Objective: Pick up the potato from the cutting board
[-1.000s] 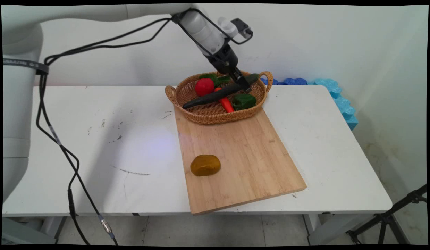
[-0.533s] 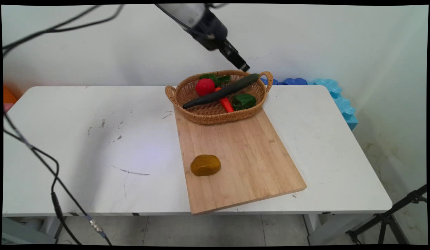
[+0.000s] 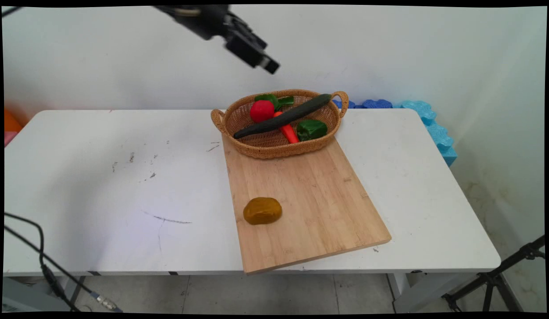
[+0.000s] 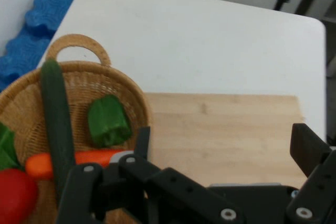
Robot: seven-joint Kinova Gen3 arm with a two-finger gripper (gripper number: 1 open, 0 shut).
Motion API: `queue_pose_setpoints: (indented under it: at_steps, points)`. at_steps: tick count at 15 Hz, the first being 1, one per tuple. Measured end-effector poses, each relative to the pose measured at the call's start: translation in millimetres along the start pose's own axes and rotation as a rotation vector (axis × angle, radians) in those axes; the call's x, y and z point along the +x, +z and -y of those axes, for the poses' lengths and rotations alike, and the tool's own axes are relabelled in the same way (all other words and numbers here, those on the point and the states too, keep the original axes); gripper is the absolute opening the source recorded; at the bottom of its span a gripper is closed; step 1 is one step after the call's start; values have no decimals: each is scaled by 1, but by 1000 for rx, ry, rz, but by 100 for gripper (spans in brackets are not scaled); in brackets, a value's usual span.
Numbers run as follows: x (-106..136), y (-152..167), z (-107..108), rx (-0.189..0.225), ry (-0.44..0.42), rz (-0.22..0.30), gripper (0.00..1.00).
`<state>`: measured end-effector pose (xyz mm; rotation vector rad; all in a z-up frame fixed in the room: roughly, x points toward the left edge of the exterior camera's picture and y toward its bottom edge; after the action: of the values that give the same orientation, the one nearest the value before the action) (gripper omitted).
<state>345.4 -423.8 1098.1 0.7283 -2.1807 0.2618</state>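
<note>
**Wicker basket of vegetables beneath a raised, spread claw**

Wicker formed the oval basket (image 3: 274, 148) that sat at the far end of a wooden cutting board (image 3: 309, 208) on the white counter (image 3: 123, 177). In the main view, a dark green cucumber (image 3: 283, 116) lay across the basket, its long axis running diagonally from the lower left to the upper right, where its tip rested at the rim by the right handle. A red tomato (image 3: 261, 110) with green leaves, an orange carrot (image 3: 288, 132) and a green pepper (image 3: 311, 129) lay around it. A brown potato (image 3: 262, 211) sat alone on the board's near part. The claw (image 3: 267, 65) hung high above the basket, well apart from everything, gripping nothing.

From the hand view, the claw (image 4: 220, 145) stood wide apart and empty over the board (image 4: 226, 129). The cucumber (image 4: 56, 124) ran nearly vertically there, one end pointing at the basket's (image 4: 79, 45) handle, with the pepper (image 4: 107, 120) just beside it and the carrot (image 4: 39, 163) passing under it. Blue foam pieces (image 4: 31, 19) lay beyond the counter (image 4: 199, 40) edge.
</note>
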Motion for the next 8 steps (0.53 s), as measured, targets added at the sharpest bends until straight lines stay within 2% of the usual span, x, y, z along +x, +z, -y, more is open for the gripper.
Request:
queue_pose_setpoints:
  at_steps: [4, 8]
  points:
    - [-46, -55, -21, -44, 21, -5, 100]
    - [-98, -93, -37, -72, 31, 15, 100]
